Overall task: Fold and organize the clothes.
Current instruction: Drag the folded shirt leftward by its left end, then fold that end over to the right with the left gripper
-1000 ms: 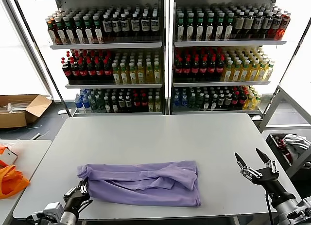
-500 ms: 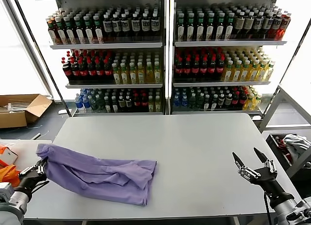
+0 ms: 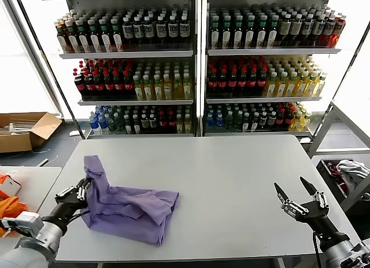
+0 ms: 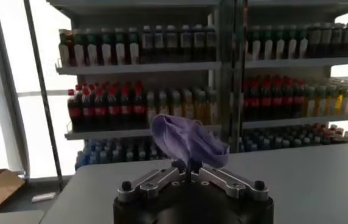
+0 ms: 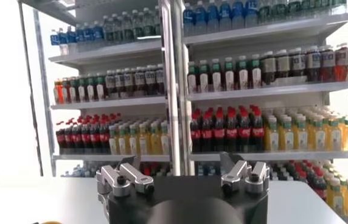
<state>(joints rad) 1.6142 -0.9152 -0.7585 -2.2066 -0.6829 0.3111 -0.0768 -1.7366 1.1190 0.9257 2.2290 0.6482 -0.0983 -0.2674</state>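
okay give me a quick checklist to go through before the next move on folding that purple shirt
1. Grip: left gripper is shut on a corner of the lavender cotton T-shirt, fabric bunched between its fingers in the left wrist view. Ok.
2. Shirt lies flat: no, it is crumpled, one end lifted off the grey table. Not ok.
3. Shirt fully on the table: it sits near the left front edge, nothing visibly hanging over. Ok.
4. Right gripper is open, clear of the shirt, above the table's right front. Ok.
5. Which side faces up, plain or printed: no print shows. Cannot tell.
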